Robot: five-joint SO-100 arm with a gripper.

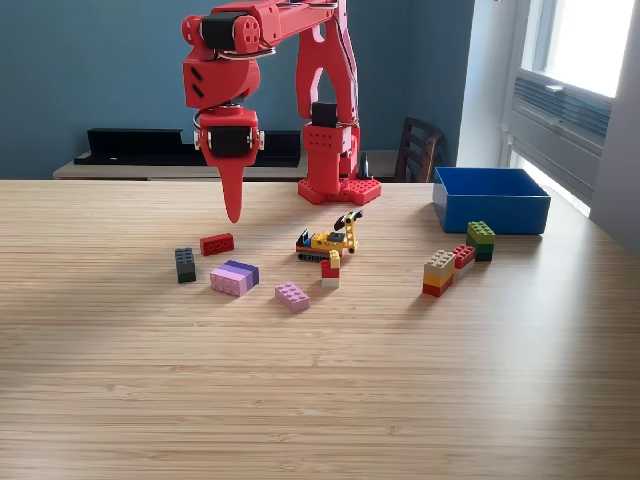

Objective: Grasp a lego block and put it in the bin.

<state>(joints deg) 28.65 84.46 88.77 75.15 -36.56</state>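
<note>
Clearly, I saw my hand (233, 205) hanging above the red lego block (216, 244), not touching it; whether its jaws were apart, I could not tell. Blue bin (491, 200) stood on the surface (320, 400), at the exterior view's right.

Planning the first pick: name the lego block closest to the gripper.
The small red block, lying just below the gripper tip. The dark grey and pink-purple blocks sit farther off.

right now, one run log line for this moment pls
gripper: above table, holding nothing, jaws unclear | red block: on table below gripper | bin: no block visible inside | phase: pre-grasp
</note>
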